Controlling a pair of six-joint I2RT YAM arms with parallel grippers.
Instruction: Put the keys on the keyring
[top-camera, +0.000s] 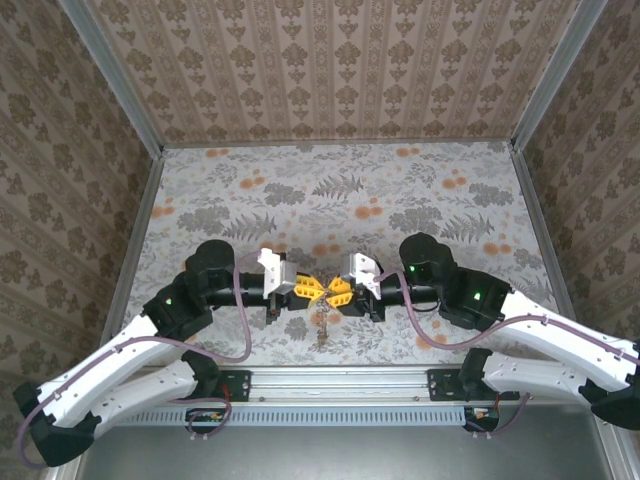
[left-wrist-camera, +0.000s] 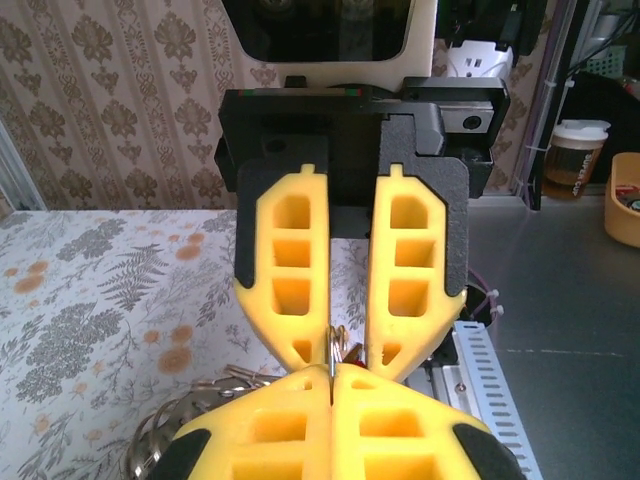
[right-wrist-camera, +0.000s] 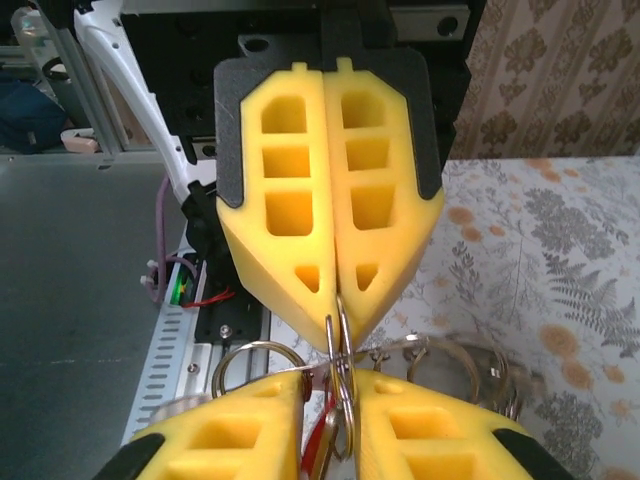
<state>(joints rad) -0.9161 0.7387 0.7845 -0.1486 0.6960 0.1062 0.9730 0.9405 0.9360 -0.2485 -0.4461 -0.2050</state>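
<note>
My two grippers meet tip to tip well above the near middle of the table. The left gripper (top-camera: 314, 290) (left-wrist-camera: 331, 385) (right-wrist-camera: 335, 300) is shut on the top of a thin metal ring of the keyring (right-wrist-camera: 343, 340) (left-wrist-camera: 331, 352). That ring runs down between the fingers of my right gripper (top-camera: 332, 290) (right-wrist-camera: 335, 400) (left-wrist-camera: 348, 345). These fingers stand a narrow gap apart, closing round the ring. The red key (right-wrist-camera: 322, 435) (left-wrist-camera: 351, 353) hangs in that gap beside the ring. A small bundle of keys (top-camera: 322, 330) dangles below the grippers. No yellow-gold key can be made out.
More metal rings hang at either side of the right fingers (right-wrist-camera: 250, 358) (right-wrist-camera: 470, 360), and rings also hang by the left fingers (left-wrist-camera: 190, 405). The mounting rail (top-camera: 330, 385) runs below the grippers. The patterned table (top-camera: 340, 190) stretches to papered walls.
</note>
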